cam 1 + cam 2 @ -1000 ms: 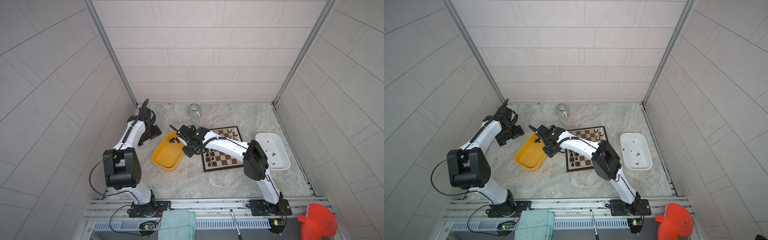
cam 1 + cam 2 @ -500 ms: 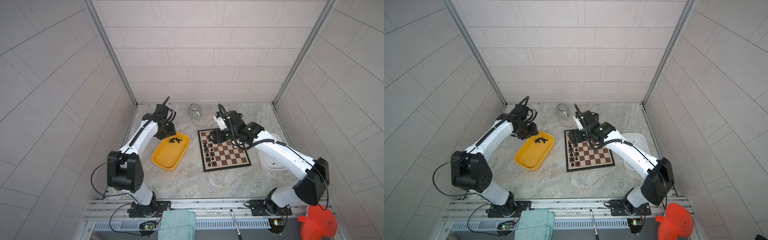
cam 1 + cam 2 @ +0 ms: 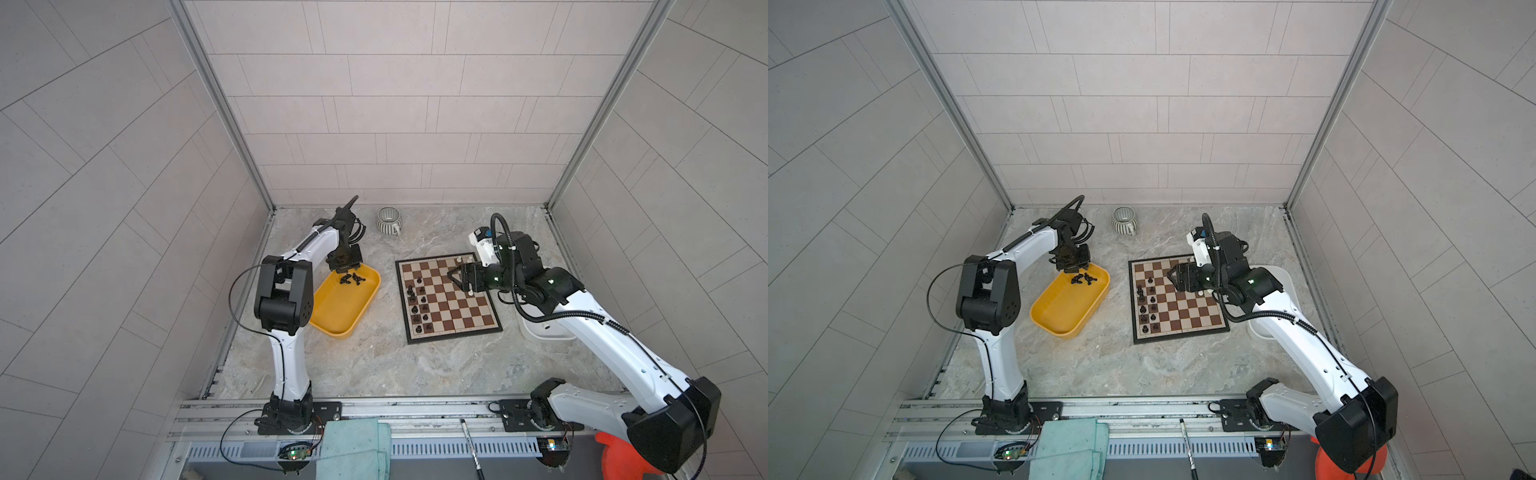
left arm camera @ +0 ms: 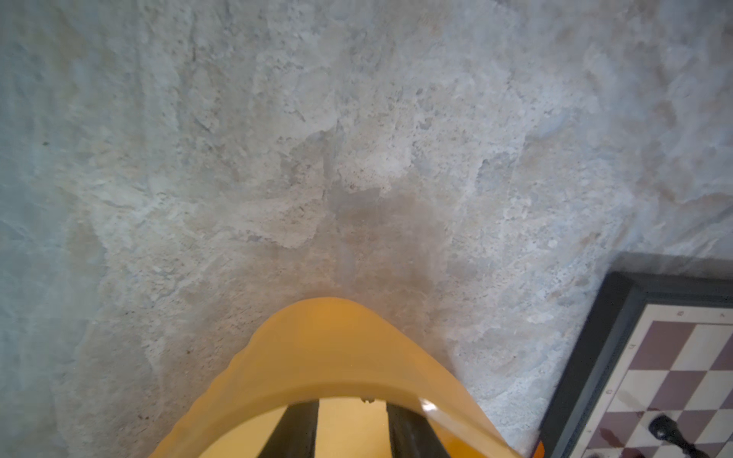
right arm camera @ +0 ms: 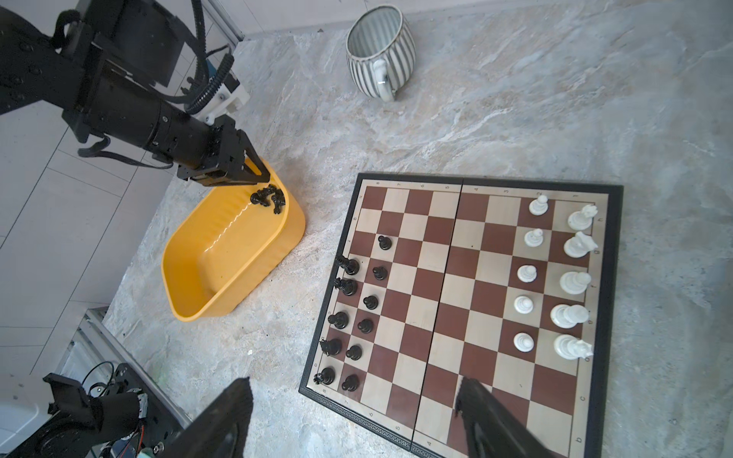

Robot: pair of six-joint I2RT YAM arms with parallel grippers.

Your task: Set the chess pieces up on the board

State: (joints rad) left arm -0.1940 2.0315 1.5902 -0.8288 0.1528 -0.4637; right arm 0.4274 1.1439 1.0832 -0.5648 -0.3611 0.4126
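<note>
Brown-and-cream board point(image 5: 448, 277) is part set: eleven black pieces point(image 5: 339, 319) stand in two rows along one edge and ten white pieces point(image 5: 574, 282) along the opposite one, so by a full set roughly five black and six white remain. Over the board the right gripper point(image 3: 454, 277) hovers, jaws wide apart and empty. Farther off, the left gripper point(image 5: 261, 180) dips into the yellow tray point(image 5: 222, 277) at the loose black cluster point(image 5: 269, 197); its tips are hidden, so I cannot tell if it grips.

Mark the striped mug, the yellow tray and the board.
striped mug point(image 5: 363, 73), right wrist view, ribbed outer side
yellow tray point(image 3: 338, 301), in a top view, bare floor
board point(image 5: 430, 283), right wrist view, bare middle square
</note>
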